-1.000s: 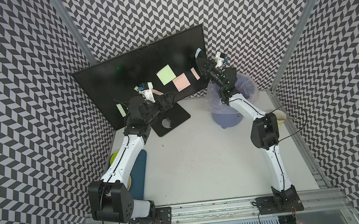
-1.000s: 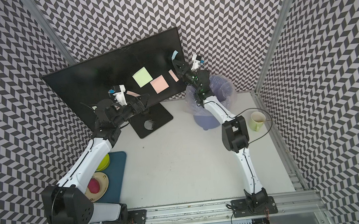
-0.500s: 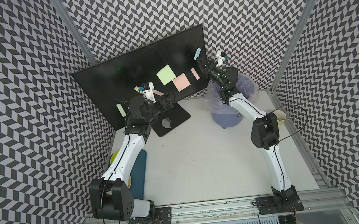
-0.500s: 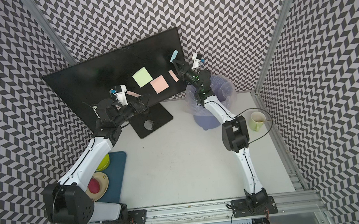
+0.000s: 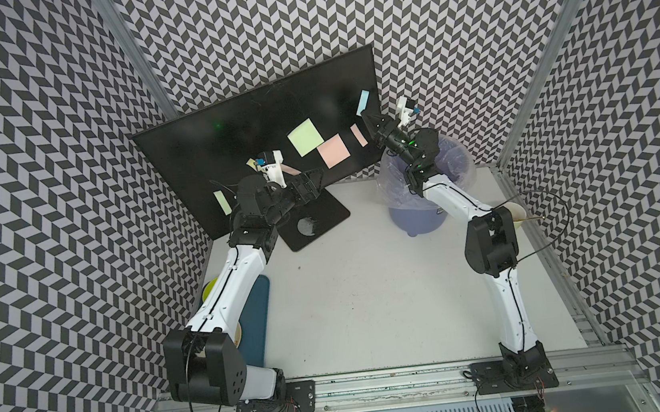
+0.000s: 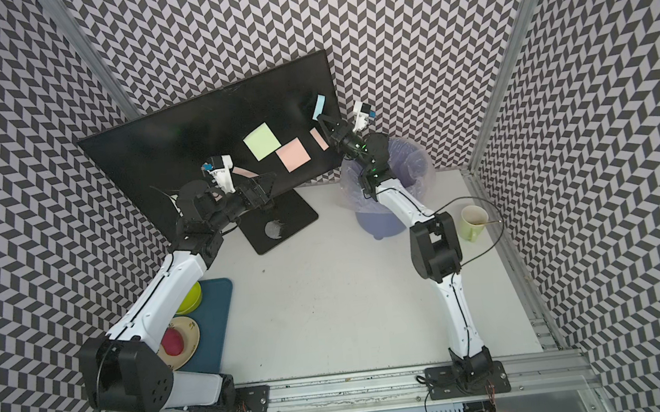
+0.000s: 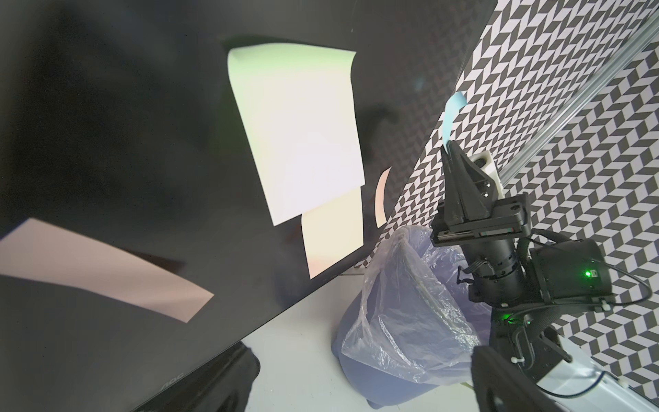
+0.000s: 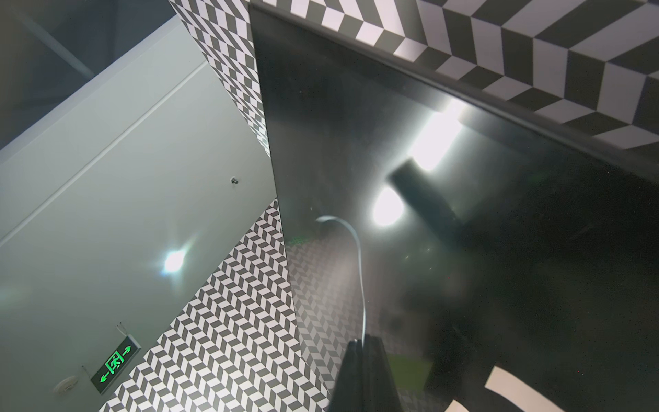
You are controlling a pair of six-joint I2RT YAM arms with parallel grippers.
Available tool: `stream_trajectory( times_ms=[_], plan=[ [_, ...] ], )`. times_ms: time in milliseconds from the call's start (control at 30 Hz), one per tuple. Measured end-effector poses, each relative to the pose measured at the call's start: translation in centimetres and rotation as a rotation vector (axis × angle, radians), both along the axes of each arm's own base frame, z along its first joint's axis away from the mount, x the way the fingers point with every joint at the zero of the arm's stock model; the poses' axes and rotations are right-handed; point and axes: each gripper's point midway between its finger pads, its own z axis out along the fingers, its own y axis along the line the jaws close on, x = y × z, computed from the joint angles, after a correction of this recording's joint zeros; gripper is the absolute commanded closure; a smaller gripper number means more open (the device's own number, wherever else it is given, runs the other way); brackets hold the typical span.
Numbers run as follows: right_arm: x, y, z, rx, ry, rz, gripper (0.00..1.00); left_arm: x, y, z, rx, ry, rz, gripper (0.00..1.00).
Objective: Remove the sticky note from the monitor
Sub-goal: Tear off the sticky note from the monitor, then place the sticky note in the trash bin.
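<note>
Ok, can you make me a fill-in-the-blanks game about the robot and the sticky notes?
1. The right gripper is shut on the ___ sticky note.
2. On the monitor, the square note higher up than the big pink note is ___.
3. The bin under the right arm is lined with a clear plastic ___.

Missing words: blue, green, bag.

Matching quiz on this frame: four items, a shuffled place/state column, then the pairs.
1 blue sticky note
2 green sticky note
3 mug
4 bin

A lined with a clear plastic bag
B pinched in the right gripper
C standing on the table
D stuck mid-screen on the monitor

Pairs: 1-B, 2-D, 3-C, 4-A
</note>
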Motion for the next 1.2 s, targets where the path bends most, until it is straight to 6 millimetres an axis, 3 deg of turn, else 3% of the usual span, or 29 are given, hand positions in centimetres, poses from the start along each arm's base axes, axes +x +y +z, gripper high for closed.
stream_trajectory(
  times_ms=[267,533,700,833,1100,1200],
  plan=[
    [-1.5,-1.2,0.0,-0.072,-0.019,-0.045,1.0,0.0,0.0,-0.3,0.008,0.007,0.0,0.0],
    [-4.3,-4.6,4.4,-0.255,-0.121,-0.191,1.0,0.0,0.0,-0.3,0.008,0.009,0.0,0.0],
    [-5.5,-7.7,5.6,-0.465,-0.169,-0.356,1.0,0.0,0.0,-0.4,0.009,0.011,0.001,0.0],
    [-5.2,-10.5,3.6,-0.66,-0.152,-0.49,1.0,0.1,0.0,-0.5,0.01,0.014,0.0,0.0],
    [-3.2,-13.9,-4.0,-1.079,-0.041,-0.618,1.0,0.0,-0.5,-0.8,0.02,0.023,-0.004,0.0],
    [-2.9,-14.7,-5.6,-1.172,-0.016,-0.641,0.87,-0.1,-0.8,-0.5,0.023,0.016,-0.007,0.0]
  ],
)
